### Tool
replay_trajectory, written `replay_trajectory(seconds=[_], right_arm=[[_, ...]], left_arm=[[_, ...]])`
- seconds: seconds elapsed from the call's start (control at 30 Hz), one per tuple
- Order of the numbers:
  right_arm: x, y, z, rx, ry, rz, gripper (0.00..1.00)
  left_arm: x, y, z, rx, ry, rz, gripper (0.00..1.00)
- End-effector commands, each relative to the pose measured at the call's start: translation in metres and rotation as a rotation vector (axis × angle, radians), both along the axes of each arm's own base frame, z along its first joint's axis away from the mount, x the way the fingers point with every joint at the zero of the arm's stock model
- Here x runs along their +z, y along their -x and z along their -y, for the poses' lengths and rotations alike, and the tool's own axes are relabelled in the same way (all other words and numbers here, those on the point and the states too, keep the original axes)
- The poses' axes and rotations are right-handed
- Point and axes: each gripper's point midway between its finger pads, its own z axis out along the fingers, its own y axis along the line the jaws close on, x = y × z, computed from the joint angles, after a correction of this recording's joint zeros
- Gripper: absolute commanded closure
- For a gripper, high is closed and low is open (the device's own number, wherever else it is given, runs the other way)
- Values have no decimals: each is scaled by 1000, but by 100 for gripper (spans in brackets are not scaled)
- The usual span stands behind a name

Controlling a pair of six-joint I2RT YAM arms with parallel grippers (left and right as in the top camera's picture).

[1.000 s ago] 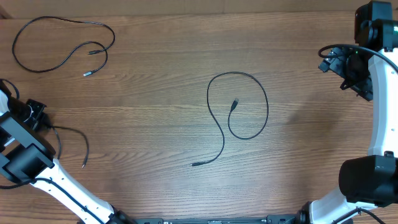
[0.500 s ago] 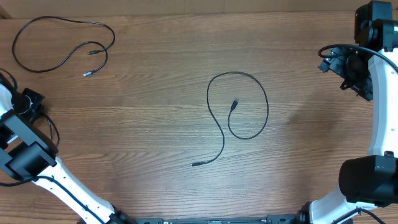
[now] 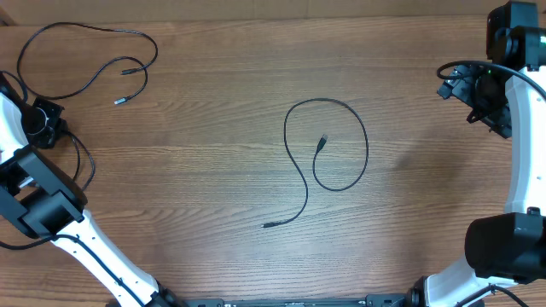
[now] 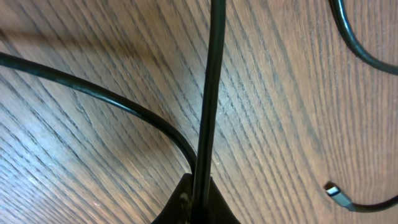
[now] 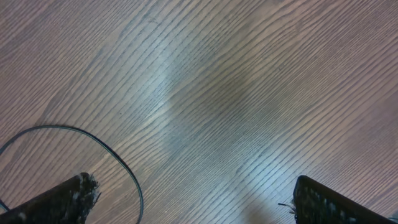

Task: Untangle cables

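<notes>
Now the left gripper, clamped on a thin cable, has dragged it farther along the left edge, well apart from the middle cable; the right gripper stays spread

Overhead: bright, even light, sharp edge to edge; table grain crisp, cables cast barely any shadow, faint dim patch right of centre. Left wrist: very close, one of the cables at the left claw blurry near the lens, soft dark shadow band upper left. Right wrist: pale glare streak across the wood, right claw tips dark and soft in the bottom corners.
</notes>
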Motion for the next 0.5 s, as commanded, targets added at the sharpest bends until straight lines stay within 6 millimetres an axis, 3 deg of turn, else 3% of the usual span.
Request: replay_trajectory(seconds=[0.0,0.03,0.07,0.1,0.2,0.27,0.37,0.47], right_arm=[[5,2,3,-2,19,10,0],[5,2,3,-2,19,10,0],[5,2,3,-2,19,10,0],[5,2,3,-2,19,10,0],[5,2,3,-2,19,10,0],[5,2,3,-2,19,10,0],[5,2,3,-2,19,10,0],[5,2,3,-2,19,10,0]], left_arm=[[4,-4,1,53,39,22,96],[4,-4,1,53,38,23,96],[4,-4,0,52,38,23,87],[7,-4,-1,51,35,25,64],[26,-6,-8,1,-4,44,24],[42,-6,-14,-19,-45,43,6],[70,-4,-17,-20,-78,44,0],[104,-3,-6,-37,-52,84,0]])
